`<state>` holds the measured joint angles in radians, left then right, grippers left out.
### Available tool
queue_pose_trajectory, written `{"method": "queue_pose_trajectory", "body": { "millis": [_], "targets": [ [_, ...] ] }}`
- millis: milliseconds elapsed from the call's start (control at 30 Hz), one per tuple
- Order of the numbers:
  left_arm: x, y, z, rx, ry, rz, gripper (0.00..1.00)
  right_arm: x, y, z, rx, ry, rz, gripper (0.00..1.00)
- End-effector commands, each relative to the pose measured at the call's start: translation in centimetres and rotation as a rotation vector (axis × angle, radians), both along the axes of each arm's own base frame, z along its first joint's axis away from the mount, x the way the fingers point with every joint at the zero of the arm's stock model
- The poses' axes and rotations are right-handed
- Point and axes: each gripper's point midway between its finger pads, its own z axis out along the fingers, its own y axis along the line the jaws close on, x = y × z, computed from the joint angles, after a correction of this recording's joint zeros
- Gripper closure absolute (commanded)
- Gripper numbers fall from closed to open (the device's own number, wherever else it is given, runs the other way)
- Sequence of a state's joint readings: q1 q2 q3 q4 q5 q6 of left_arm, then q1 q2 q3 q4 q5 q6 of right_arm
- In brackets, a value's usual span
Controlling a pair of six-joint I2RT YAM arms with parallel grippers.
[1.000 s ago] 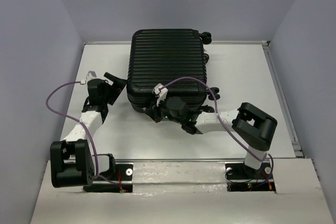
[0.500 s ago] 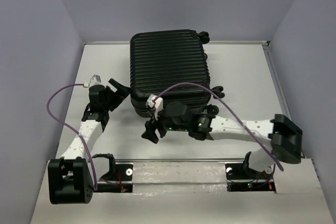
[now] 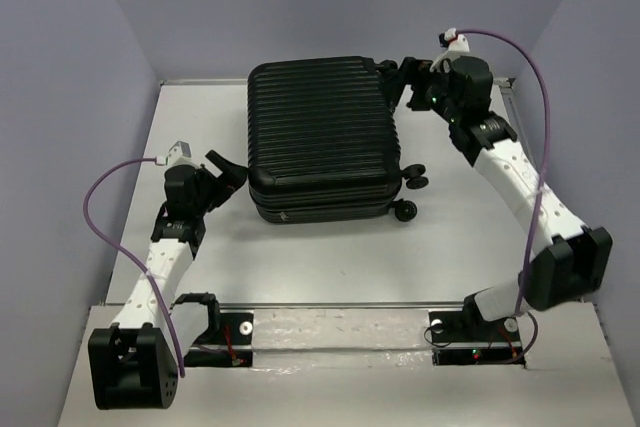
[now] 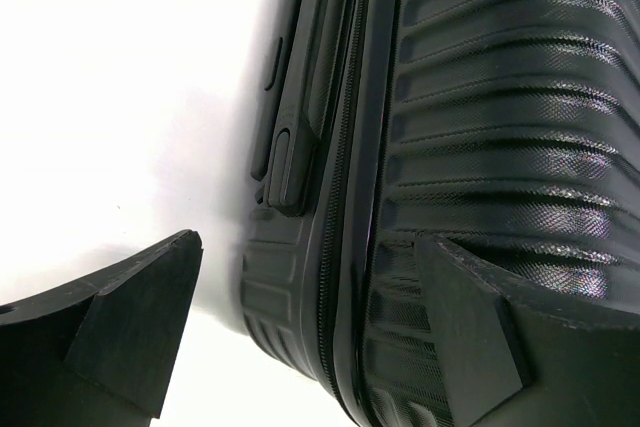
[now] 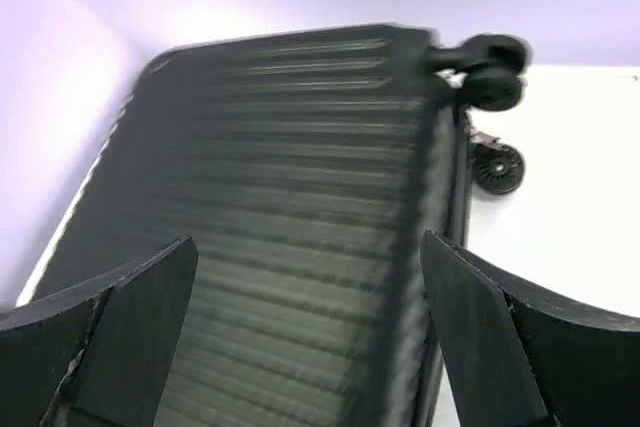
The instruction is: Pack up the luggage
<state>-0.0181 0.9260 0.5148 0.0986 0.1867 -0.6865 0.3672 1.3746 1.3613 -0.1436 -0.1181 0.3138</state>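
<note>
Luggage (image 3: 322,142): black ribbed hard shell, which we log as zipped shut, lying flat on the white table (image 3: 450,257), toward the far wall.
Right gripper (image 3: 408,87): fingers spread, holding nothing; we place it by the luggage's far right corner.
Left gripper (image 3: 230,169): fingers spread, holding nothing; we place it at the near left corner.
Wheels (image 3: 405,210): small, black, along the luggage's right side.

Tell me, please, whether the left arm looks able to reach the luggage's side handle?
Probably yes: the left gripper, open, sits by the luggage corner, and the handle lies just ahead with nothing between them.
</note>
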Motion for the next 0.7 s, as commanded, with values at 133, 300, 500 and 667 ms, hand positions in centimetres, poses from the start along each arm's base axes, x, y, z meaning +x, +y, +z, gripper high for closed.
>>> {"method": "queue_pose_trajectory", "body": {
  "millis": [133, 300, 500, 667],
  "targets": [
    [-0.3, -2.4, 2.4, -0.016, -0.088, -0.121, 0.01, 8.9, -0.2, -5.4, 0.078, 0.229, 0.014, 0.0],
    [-1.4, -4.0, 1.8, -0.013, -0.089, -0.16, 0.01, 11.7, 0.5, -9.9, 0.102, 0.339, 0.015, 0.0],
    [-2.8, -6.4, 0.5, 0.044, -0.083, -0.188, 0.01, 12.1, 5.4, -12.4, 0.157, 0.402, 0.33, 0.08],
    [-5.4, -10.8, -0.9, 0.066, -0.067, -0.277, 0.01, 9.3, 12.4, -12.9, 0.2, 0.418, 0.707, 0.09]
  ]
}}
